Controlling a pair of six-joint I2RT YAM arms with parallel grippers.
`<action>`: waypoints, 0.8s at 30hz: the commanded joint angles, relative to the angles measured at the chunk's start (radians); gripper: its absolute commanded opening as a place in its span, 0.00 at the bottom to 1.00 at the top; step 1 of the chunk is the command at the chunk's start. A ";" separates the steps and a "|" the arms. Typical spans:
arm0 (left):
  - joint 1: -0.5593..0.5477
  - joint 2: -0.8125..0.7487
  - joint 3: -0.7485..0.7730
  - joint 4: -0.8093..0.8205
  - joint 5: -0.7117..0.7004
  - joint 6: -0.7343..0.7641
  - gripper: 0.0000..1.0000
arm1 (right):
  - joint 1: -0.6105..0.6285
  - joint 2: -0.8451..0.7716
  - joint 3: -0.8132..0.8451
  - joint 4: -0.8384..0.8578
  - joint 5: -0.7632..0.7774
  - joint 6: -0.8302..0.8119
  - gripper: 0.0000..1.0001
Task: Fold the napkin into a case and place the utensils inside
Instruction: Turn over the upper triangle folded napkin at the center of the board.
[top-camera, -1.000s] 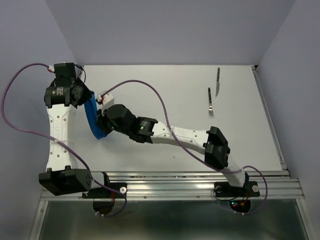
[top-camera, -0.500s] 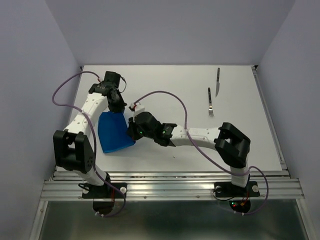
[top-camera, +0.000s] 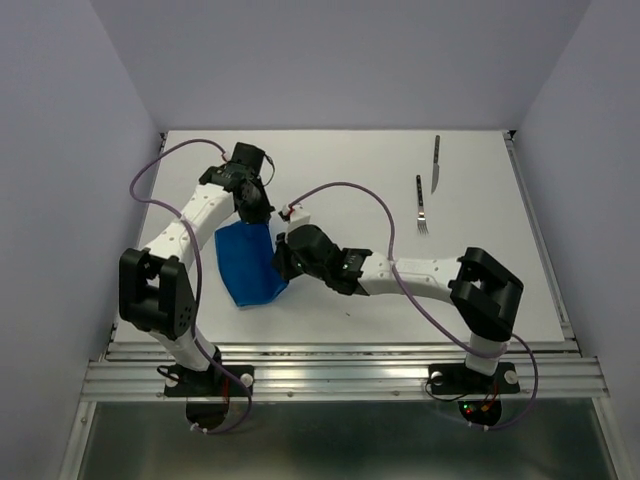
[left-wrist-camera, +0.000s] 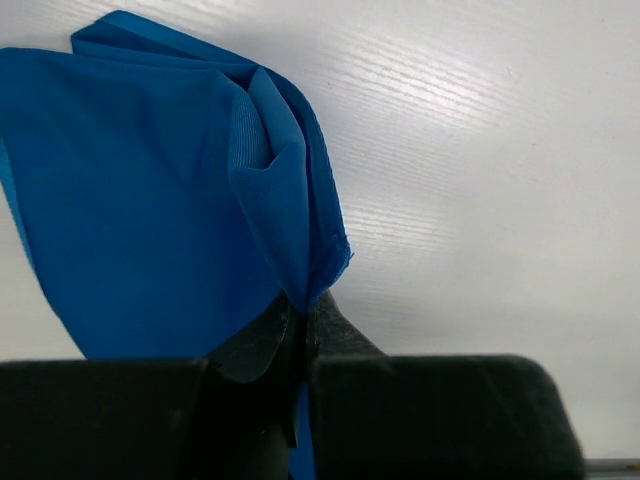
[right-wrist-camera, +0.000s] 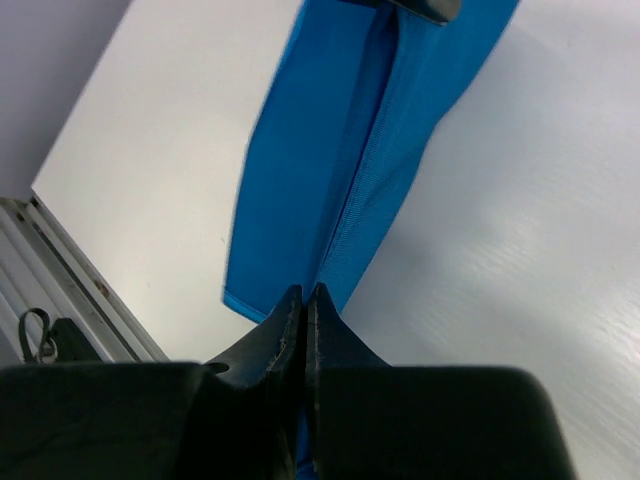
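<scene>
Left of centre in the top view, the napkin (top-camera: 248, 270) is pinched at its near right edge by the right gripper (top-camera: 283, 266) and at its far corner by the left gripper (top-camera: 258, 215), both clamped on cloth. Folding is judged in hand: a flat, aligned lay-down is called for next, the fork (top-camera: 422, 205) and knife (top-camera: 436, 163) lying at upper right.

- The napkin (top-camera: 250, 268), a plain bright blue cloth, hangs folded over in a slanted, uneven shape with bunched layers above the left part of the desk (top-camera: 350, 170). The left hand (left-wrist-camera: 305, 310) pinches its far corner and the right hand (right-wrist-camera: 303, 295) pinches its right edge.
- The fork (top-camera: 422, 205), small and silver, lies flat far right, tines nearward.
- The knife (top-camera: 436, 163), slim with a dark handle, lies just beside the fork, roughly parallel and farther back.
</scene>
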 joint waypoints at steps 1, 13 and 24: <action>0.080 -0.097 0.123 0.169 -0.167 0.062 0.00 | 0.077 0.046 0.125 -0.088 -0.152 -0.040 0.01; 0.401 -0.294 0.307 0.003 -0.297 0.157 0.00 | 0.241 0.314 0.682 -0.222 -0.330 -0.134 0.01; 0.327 -0.257 0.280 0.060 -0.299 0.134 0.00 | 0.211 0.268 0.554 -0.081 -0.399 -0.043 0.01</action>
